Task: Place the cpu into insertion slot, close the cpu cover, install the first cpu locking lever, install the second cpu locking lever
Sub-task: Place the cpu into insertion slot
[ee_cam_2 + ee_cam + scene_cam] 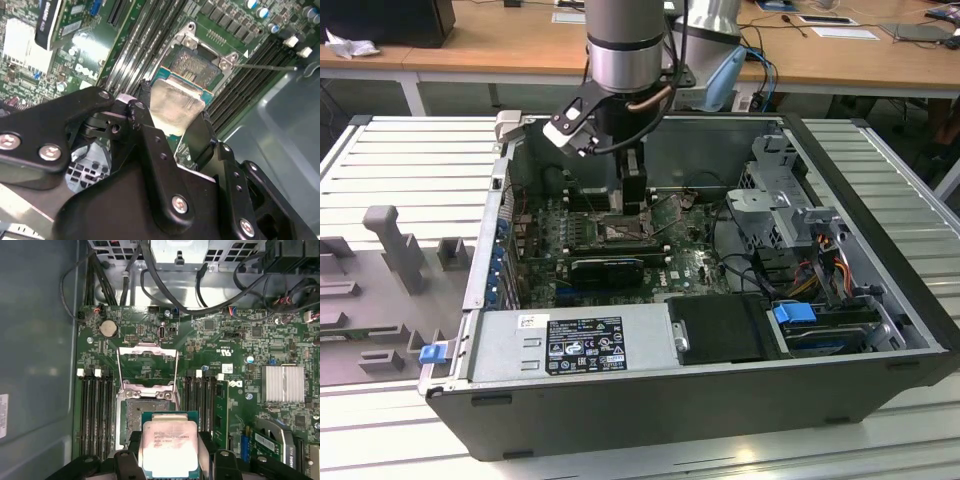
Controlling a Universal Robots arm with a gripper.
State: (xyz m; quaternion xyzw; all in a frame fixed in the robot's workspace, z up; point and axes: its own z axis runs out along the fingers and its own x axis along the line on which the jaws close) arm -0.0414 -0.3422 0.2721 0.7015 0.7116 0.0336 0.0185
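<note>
The cpu (170, 447), a small square chip with a silvery top, is clamped between my black fingers (125, 462). In both wrist views my gripper (170, 455) (172, 117) is shut on it. The chip (175, 105) hangs tilted just over one edge of the insertion slot (134, 417) (192, 65), whose dull metallic centre lies partly uncovered. The cpu cover (147, 346) is flipped open beyond the slot. A thin lever rod (265, 66) sticks out beside the socket. In the exterior view my gripper (632, 205) reaches down into the open case over the slot (620, 232).
Long memory slots (95, 410) flank the socket on both sides. A long black card (608, 268) lies just in front of the socket, with the power supply (570, 345) at the case front. A drive cage (785, 190) and cables stand at the exterior view's right.
</note>
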